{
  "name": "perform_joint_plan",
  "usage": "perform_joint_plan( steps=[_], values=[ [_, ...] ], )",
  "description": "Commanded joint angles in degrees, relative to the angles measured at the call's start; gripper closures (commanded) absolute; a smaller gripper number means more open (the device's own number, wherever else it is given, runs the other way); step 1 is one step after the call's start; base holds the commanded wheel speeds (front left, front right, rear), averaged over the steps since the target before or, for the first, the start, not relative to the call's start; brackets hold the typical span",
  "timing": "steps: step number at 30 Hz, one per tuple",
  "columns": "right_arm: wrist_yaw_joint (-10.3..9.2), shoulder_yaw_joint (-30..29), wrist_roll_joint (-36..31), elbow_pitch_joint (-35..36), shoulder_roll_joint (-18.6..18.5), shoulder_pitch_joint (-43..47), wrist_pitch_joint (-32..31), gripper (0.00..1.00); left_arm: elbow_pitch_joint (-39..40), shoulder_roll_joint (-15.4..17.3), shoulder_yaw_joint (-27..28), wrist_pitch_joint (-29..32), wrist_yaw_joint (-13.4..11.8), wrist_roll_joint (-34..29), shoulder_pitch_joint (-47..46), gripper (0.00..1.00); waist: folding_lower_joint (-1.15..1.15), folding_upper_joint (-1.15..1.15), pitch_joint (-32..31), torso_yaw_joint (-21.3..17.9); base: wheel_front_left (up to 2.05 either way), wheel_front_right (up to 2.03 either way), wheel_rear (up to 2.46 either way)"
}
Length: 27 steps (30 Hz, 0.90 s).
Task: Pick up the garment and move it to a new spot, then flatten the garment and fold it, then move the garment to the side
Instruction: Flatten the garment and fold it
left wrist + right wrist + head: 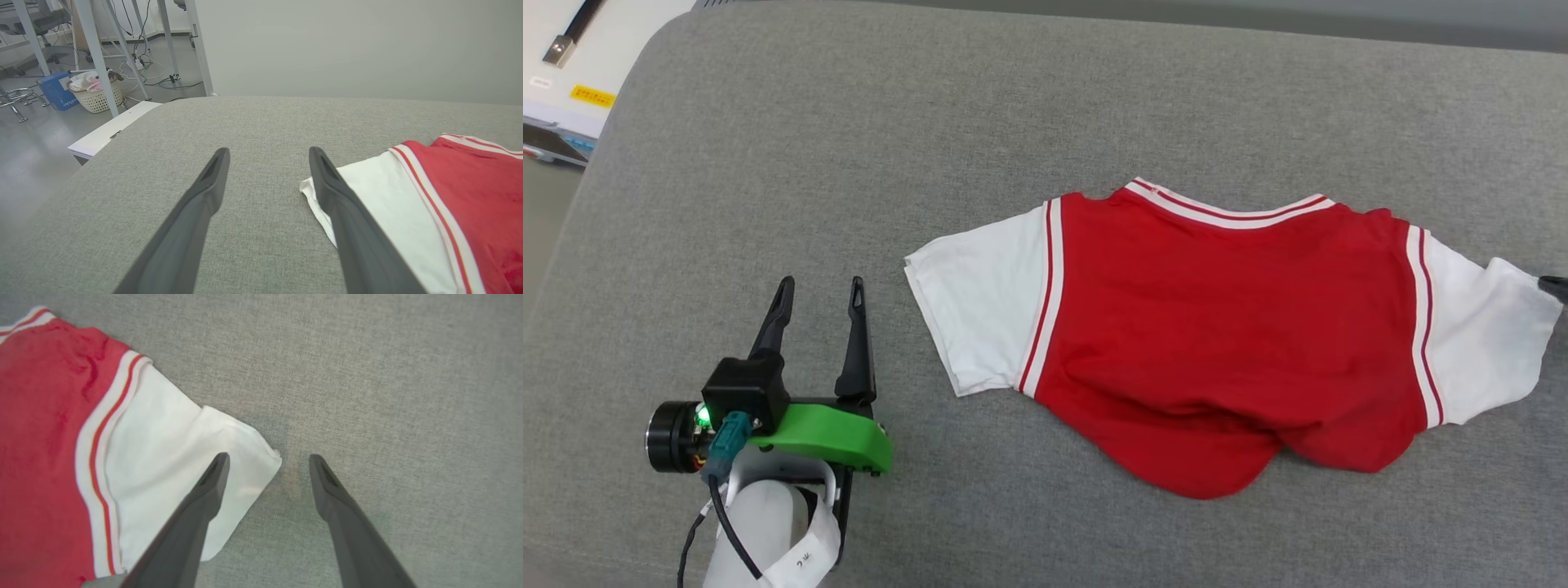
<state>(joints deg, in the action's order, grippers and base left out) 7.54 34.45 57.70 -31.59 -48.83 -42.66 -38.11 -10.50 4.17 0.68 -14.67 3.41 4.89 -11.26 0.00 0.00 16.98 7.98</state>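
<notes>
Fingers of my left gripper (821, 284) and right gripper (268, 457) stand apart and empty, one at each end of the garment (1217, 327), which lies sleeve-to-sleeve across the grey cushion (931, 122) between them, with a sleeve edge closer to the right one

Grey cushion (1013, 106) is lying bare along the far side and whole left, giving open passage. Garment (1217, 327) is taking up the middle-right. Left gripper (821, 284) is sitting spread just beside one white sleeve (narrow strip of cushion between). Right gripper (268, 457) is straddling the other sleeve's corner, fingers apart. White table (572, 73) is standing off the far-left corner.
</notes>
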Motion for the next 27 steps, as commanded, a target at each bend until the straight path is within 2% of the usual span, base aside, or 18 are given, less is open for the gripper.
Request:
perform_joint_plan(
  steps=[1, 5, 8, 14, 15, 16, 17, 20, 23, 27],
  values=[
    [-0.05, -0.4, -0.8, -1.3, 1.4, -0.1, -0.3, 0.0, 0.2, -0.3, 0.0, -0.3, 0.3, -0.5, -1.4, 0.0, 0.0, 0.0, 1.4, 1.0, 0.0, 0.0, 0.0],
    [-0.05, -0.5, -2.7, -4.5, 4.3, 0.0, -0.2, 0.0, 0.2, -0.4, 0.0, -0.3, 0.3, -0.6, -1.9, 0.0, 0.0, 0.0, 2.7, 1.4, 0.0, 0.0, 0.0],
    [-0.05, 1.0, -5.8, -6.9, 5.2, 0.5, 0.0, 0.0, 0.1, -0.5, 0.0, -0.3, 0.3, -0.7, -2.2, 0.0, 0.0, 0.0, 3.4, 1.7, 0.0, 0.0, 0.0],
    [-0.05, 1.9, -5.0, -10.4, 7.5, 3.2, -1.8, 0.0, -0.2, -0.6, 0.3, -0.3, 0.3, -0.9, -2.6, 0.0, 0.0, 0.0, 3.2, 1.5, 0.0, 0.0, 0.0],
    [-0.05, 2.0, -4.6, -10.5, 7.8, 3.6, -2.0, 0.5, -0.3, -0.6, 0.5, -0.3, 0.3, -1.0, -2.5, 0.0, 0.0, 0.0, 3.0, 1.3, 0.0, 0.0, 0.0],
    [-0.05, 2.1, -4.4, -10.5, 7.9, 3.8, -2.0, 0.71, -0.4, -0.6, 0.6, -0.3, 0.3, -1.0, -2.4, 0.0, 0.0, 0.0, 2.7, 1.1, 0.0, 0.0, 0.0],
    [-0.05, 2.0, -4.0, -10.1, 7.8, 3.9, -1.5, 1.0, -0.5, -0.6, 0.7, -0.3, 0.4, -1.0, -2.3, 0.0, 0.0, 0.0, 2.3, 0.9, 0.0, 0.0, 0.0],
    [-0.05, 1.3, -3.8, -8.5, 7.1, 3.9, 2.2, 1.0, -1.0, -0.3, 1.0, -0.3, 0.7, -1.0, -2.3, 0.0, 0.0, 0.0, 0.9, 0.4, 0.0, 0.0, 0.0],
    [-0.05, -0.1, -4.1, -5.5, 5.5, 4.1, 10.1, 1.0, -1.5, 0.2, 1.5, -0.3, 1.0, -1.0, -2.3, 0.0, 0.0, 0.0, -0.8, -0.1, 0.0, 0.0, 0.0],
    [-0.05, -0.8, -4.2, -2.4, 3.3, 6.2, 16.2, 1.0, -2.2, 1.4, 2.1, -0.3, 1.6, -0.7, -2.6, 0.0, 0.0, 0.0, -3.2, -1.1, 0.0, 0.0, 0.0]
  ],
)
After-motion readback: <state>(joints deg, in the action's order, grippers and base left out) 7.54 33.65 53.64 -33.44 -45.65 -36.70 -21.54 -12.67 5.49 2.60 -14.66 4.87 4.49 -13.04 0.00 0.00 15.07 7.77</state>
